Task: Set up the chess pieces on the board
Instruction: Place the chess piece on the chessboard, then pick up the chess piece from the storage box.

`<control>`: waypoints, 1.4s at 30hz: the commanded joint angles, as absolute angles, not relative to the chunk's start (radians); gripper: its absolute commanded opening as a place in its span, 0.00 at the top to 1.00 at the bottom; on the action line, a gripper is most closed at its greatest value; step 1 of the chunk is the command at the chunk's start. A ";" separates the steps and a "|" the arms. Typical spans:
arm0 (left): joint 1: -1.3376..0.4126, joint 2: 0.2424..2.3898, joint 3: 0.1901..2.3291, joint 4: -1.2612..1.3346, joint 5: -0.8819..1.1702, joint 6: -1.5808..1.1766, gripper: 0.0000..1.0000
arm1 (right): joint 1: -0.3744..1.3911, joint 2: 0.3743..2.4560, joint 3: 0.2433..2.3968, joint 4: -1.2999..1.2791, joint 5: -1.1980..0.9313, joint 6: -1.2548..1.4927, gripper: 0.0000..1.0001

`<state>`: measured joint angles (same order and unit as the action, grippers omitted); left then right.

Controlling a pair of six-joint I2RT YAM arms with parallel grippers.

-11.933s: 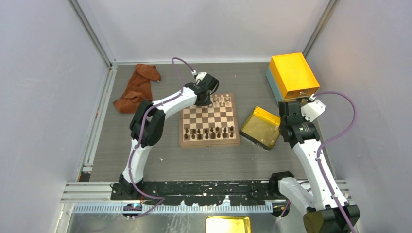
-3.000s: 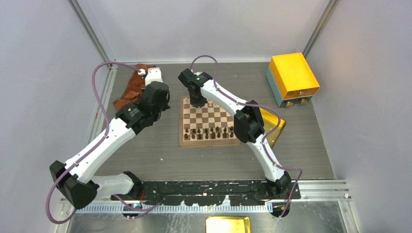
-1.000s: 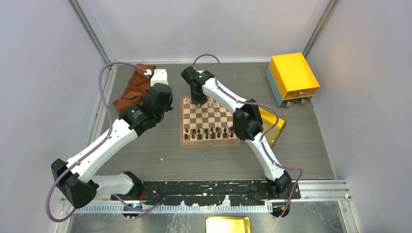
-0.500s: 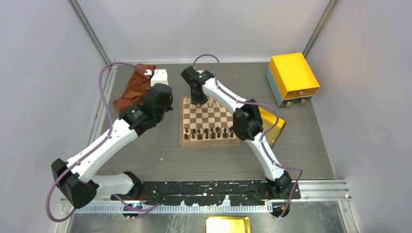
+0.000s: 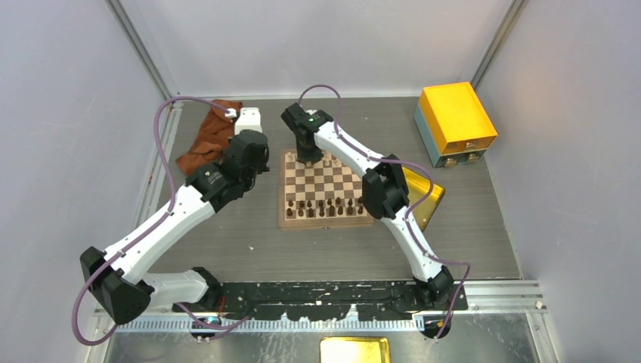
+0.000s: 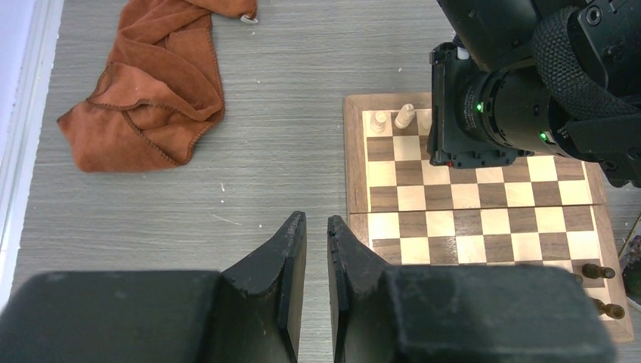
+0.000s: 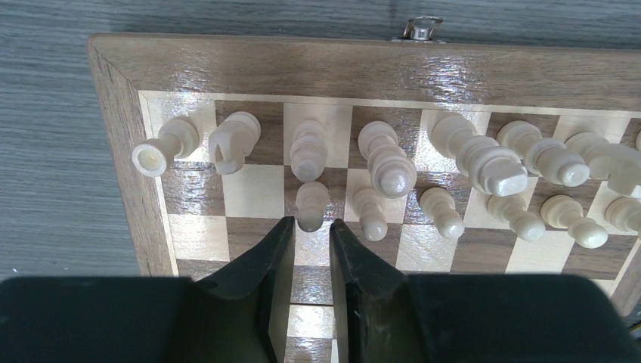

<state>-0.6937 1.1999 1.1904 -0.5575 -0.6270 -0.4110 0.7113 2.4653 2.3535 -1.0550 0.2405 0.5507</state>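
Over the board's (image 7: 249, 64) far rows, the right gripper (image 7: 311, 231) stands narrowly parted about a standing cream pawn (image 7: 311, 203), grip uncertain, so a straight lift clear seems next; the left gripper (image 6: 316, 227) hangs closed, empty.

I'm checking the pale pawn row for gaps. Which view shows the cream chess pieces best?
Right wrist: the chess pieces fill the frame, each shape distinct on the board. Left wrist shows only a few beside the right arm; the top view shows them tiny.
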 commanded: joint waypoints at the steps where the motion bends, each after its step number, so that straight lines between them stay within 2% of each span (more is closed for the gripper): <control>1: -0.698 1.197 1.211 -0.505 -0.639 -0.413 0.82 | 0.721 2.379 2.385 -1.028 0.251 0.532 0.70; 14: -0.694 1.263 1.305 -0.492 -0.658 -0.377 0.81 | 0.724 2.152 2.234 -1.012 0.299 0.506 0.70; 21: -0.692 1.396 1.459 -0.496 -0.638 -0.326 0.72 | 0.704 1.917 2.035 -1.046 0.423 0.489 0.69; 31: -0.689 1.629 1.671 -0.510 -0.570 -0.297 0.58 | 0.466 1.514 1.550 -1.044 0.396 0.598 0.64; 42: -0.670 1.717 1.681 -0.530 -0.538 -0.340 0.55 | 0.228 1.385 1.163 -0.989 0.290 0.695 0.65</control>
<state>-0.6773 1.7321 1.6501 -0.5446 -0.5453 -0.3176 0.2787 1.4281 1.2289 -1.0447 0.3405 0.6399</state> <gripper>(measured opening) 0.450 0.361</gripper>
